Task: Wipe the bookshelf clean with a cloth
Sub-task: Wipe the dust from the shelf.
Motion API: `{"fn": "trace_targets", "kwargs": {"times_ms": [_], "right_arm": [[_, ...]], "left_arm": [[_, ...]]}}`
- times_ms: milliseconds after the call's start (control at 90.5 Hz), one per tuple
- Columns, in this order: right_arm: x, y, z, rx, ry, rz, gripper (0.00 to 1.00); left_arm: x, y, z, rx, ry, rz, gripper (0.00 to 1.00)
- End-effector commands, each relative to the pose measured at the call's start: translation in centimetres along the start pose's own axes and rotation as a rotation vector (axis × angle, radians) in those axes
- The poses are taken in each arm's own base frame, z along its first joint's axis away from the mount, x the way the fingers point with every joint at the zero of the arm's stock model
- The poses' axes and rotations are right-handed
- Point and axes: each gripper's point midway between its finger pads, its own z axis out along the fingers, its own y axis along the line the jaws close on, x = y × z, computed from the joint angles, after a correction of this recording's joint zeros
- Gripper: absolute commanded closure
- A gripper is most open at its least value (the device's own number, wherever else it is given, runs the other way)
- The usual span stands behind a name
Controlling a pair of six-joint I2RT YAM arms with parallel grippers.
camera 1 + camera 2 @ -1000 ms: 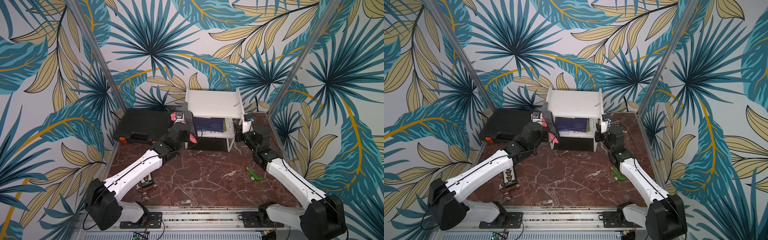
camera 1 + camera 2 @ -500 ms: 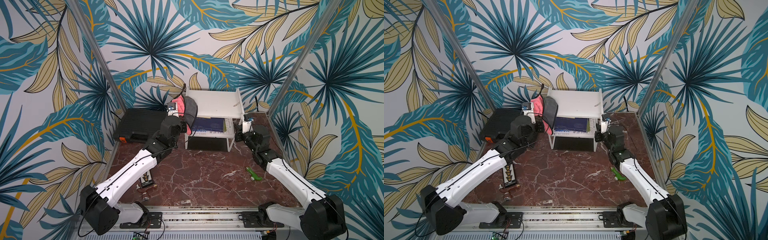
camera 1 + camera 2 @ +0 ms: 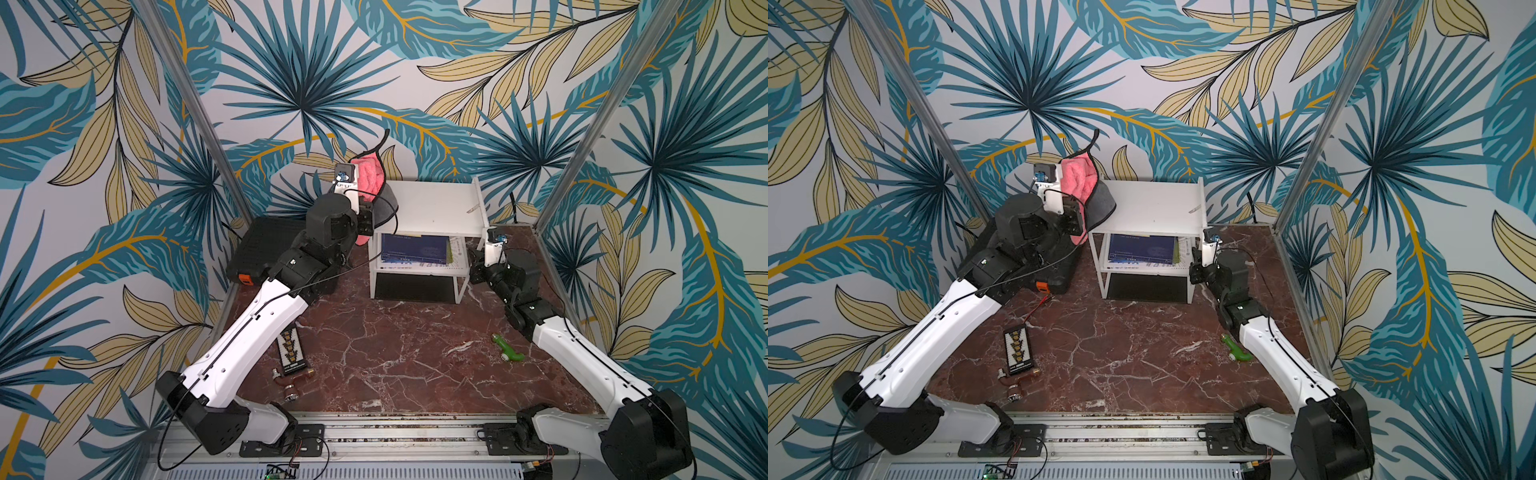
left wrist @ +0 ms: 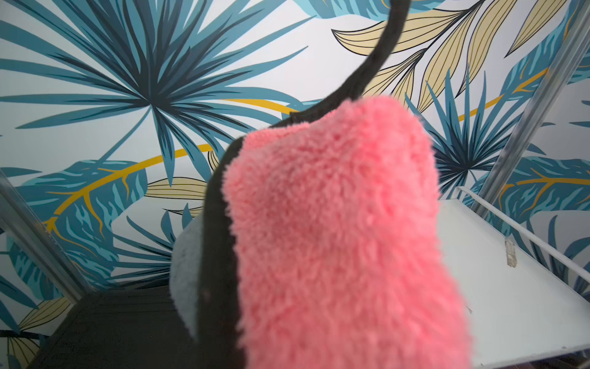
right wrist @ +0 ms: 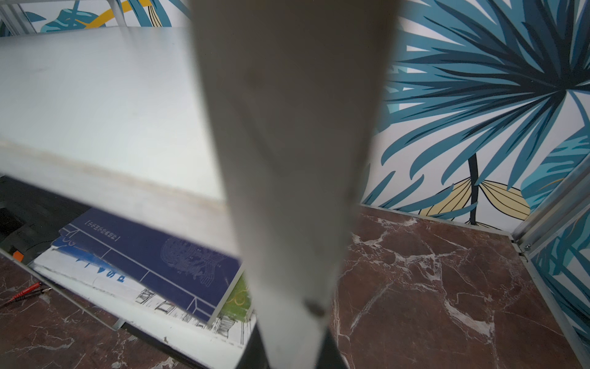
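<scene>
The cloth (image 4: 335,239) is fluffy pile, the bookshelf (image 3: 432,205) smooth matt board, the tabletop (image 3: 395,353) glossy veined marble.

Read the table (image 3: 395,353) as a clock face seen from a top view, with 12 o'clock at the back wall. The bookshelf (image 3: 432,203) stands at 12 o'clock, close to the back edge. A stack of books (image 3: 415,249) lies on its lower tier, under the top board. The case (image 3: 266,245) lies at 10 o'clock, near the bookshelf's left side. The cloth (image 3: 368,176) hangs in the left gripper (image 3: 365,220) at 11 o'clock, over the top board's left edge; contact with the board cannot be confirmed. The right gripper (image 3: 473,272) clamps the bookshelf's front right post, at 1 o'clock. A card strip (image 3: 293,349) lies at 8 o'clock, with a small fitting (image 3: 291,380) just in front of it. A small plastic part (image 3: 509,349) lies at 4 o'clock, beside the right arm.
</scene>
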Motion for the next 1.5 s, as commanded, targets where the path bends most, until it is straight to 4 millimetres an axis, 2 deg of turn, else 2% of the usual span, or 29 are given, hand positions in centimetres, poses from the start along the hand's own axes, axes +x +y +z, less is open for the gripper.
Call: {"fn": "trace_targets", "kwargs": {"times_ms": [0, 144, 221, 276, 376, 431, 486, 574, 585, 596, 607, 630, 685, 740, 839, 939, 994, 1071, 1116, 1149, 1182, 1237, 1292, 1381, 1491], "right_arm": [[0.3, -0.6, -0.3, 0.019, 0.027, 0.06, 1.0], [0.1, -0.5, -0.4, 0.015, 0.019, 0.07, 1.0], [0.3, -0.4, -0.3, 0.007, 0.027, 0.071, 1.0], [0.3, -0.3, -0.3, 0.003, 0.028, 0.074, 1.0], [0.1, -0.3, -0.3, 0.001, 0.019, 0.077, 1.0], [0.0, -0.2, -0.3, -0.004, 0.017, 0.078, 1.0], [0.0, -0.1, -0.4, -0.01, 0.016, 0.077, 1.0], [0.2, -0.1, -0.5, -0.011, 0.019, 0.076, 1.0], [0.3, -0.1, -0.5, -0.011, 0.02, 0.076, 1.0], [0.3, -0.1, -0.5, -0.01, 0.02, 0.076, 1.0], [0.3, -0.1, -0.5, -0.009, 0.021, 0.077, 1.0], [0.4, -0.2, -0.6, -0.007, 0.022, 0.077, 1.0], [0.4, -0.2, -0.6, -0.005, 0.022, 0.077, 1.0], [0.4, -0.2, -0.6, -0.001, 0.02, 0.077, 1.0], [0.4, -0.3, -0.4, 0.004, 0.016, 0.078, 1.0], [0.2, -0.3, 0.3, 0.003, 0.017, 0.071, 1.0], [0.3, -0.4, 1.0, 0.002, 0.024, 0.068, 1.0], [-0.1, -0.3, 1.5, -0.01, 0.025, 0.069, 0.97], [-0.9, -0.3, 1.2, -0.012, 0.008, 0.074, 0.82], [-1.6, -0.3, 0.7, -0.012, -0.012, 0.074, 0.68], [-2.2, -0.3, 0.0, -0.013, -0.034, 0.067, 0.57], [-3.4, -0.3, -1.5, -0.021, -0.073, 0.041, 0.46], [-4.0, 0.5, -3.2, -0.064, -0.093, -0.005, 0.41], [-4.4, 3.0, -5.7, -0.209, -0.109, -0.087, 0.34], [-4.8, 9.6, -9.9, -0.622, -0.116, -0.173, 0.26]], "left_arm": [[5.0, 0.0, 3.8, 0.006, 0.205, 0.1, 1.0], [5.0, -0.8, 7.6, 0.015, 0.249, 0.11, 1.0], [6.1, -1.3, 10.1, 0.019, 0.284, 0.124, 1.0], [5.9, -1.5, 11.4, 0.017, 0.285, 0.125, 1.0], [5.8, -1.4, 12.9, 0.014, 0.291, 0.114, 1.0], [6.1, -1.6, 12.8, 0.024, 0.308, 0.107, 1.0], [6.4, -1.9, 11.8, 0.055, 0.337, 0.093, 1.0], [6.8, -2.0, 9.2, 0.078, 0.335, 0.063, 1.0], [6.2, -2.0, 8.7, 0.083, 0.31, 0.056, 1.0], [6.7, -1.9, 8.4, 0.083, 0.313, 0.057, 1.0], [6.2, -1.8, 7.8, 0.087, 0.296, 0.051, 1.0], [6.7, -1.9, 7.7, 0.098, 0.271, 0.041, 1.0], [5.6, -1.5, 5.8, 0.114, 0.209, 0.003, 1.0], [6.1, -1.2, 5.1, 0.116, 0.219, -0.005, 1.0], [6.7, -1.0, 6.1, 0.107, 0.245, 0.014, 1.0], [7.8, -1.8, 9.4, 0.123, 0.317, 0.031, 1.0], [7.2, -2.4, 9.8, 0.143, 0.34, 0.026, 1.0], [5.8, -4.0, 8.7, 0.204, 0.305, -0.001, 1.0], [5.3, -4.6, 8.1, 0.198, 0.245, 0.007, 1.0], [3.4, -5.0, 6.7, 0.198, 0.158, 0.006, 1.0], [3.0, -5.4, 5.6, 0.203, 0.109, 0.01, 1.0], [2.3, -6.0, 3.6, 0.229, 0.063, 0.007, 1.0], [2.0, -6.6, 1.7, 0.283, 0.055, -0.001, 1.0], [2.0, -9.2, -1.4, 0.484, 0.068, -0.031, 1.0], [2.5, -13.6, -5.6, 0.814, 0.126, -0.055, 1.0]]}}
